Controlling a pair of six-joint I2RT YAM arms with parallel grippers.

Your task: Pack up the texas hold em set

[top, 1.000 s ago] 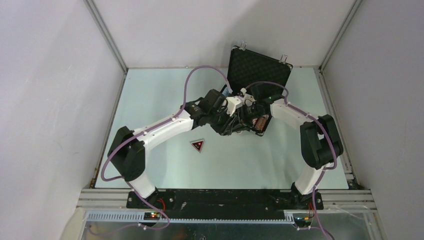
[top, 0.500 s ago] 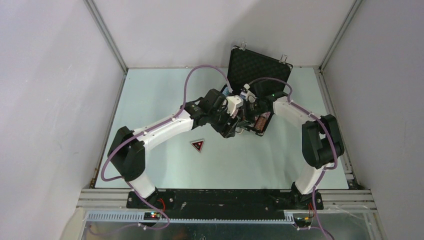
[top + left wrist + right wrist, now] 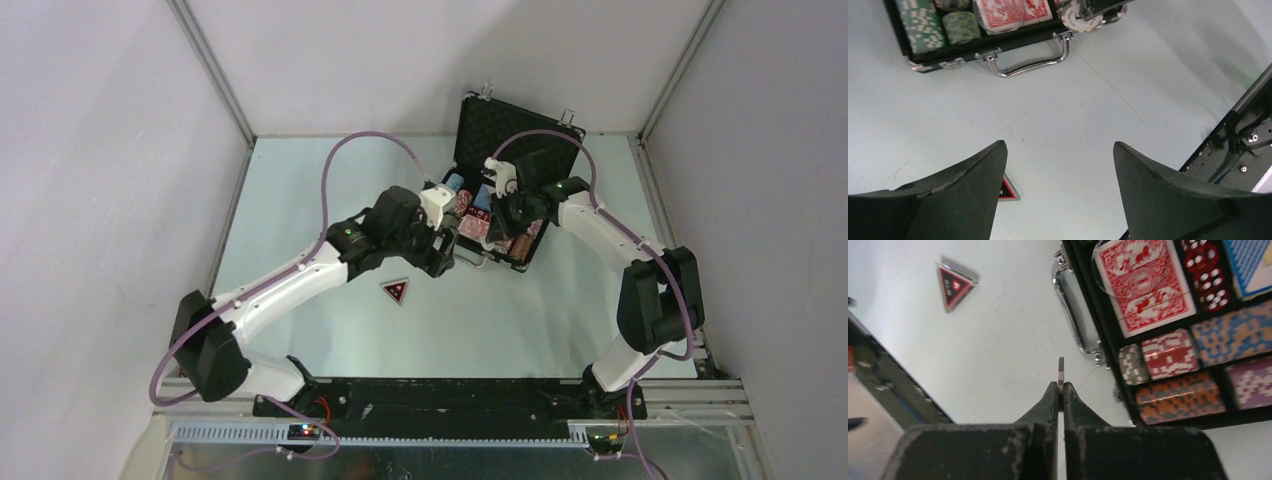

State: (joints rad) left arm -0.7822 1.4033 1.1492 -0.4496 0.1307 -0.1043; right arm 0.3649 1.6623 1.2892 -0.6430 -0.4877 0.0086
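Listing left to right. Item one: black triangle (image 3: pixel 1008 190), flat on the table (image 3: pixel 1128 85), just below the left fingers (image 3: pixel 441 262), which stand apart and empty. Risk: I judge that so flat a piece offers no edge, and a closing pinch could skate it away.

Item two: briefcase (image 3: pixel 1013 42), open, ahead of both pairs of fingers, with chip stacks (image 3: pixel 1170 354) and red deck (image 3: pixel 1143 282) seated.

Item three: white disc (image 3: pixel 1061 371), clamped edge-on at the very tips of the right fingers (image 3: pixel 1061 388), with bare table beyond beside the case handle (image 3: pixel 1075 305). Risk: such a shallow hold may pivot or slip, and the disc could drop outside the case and roll.
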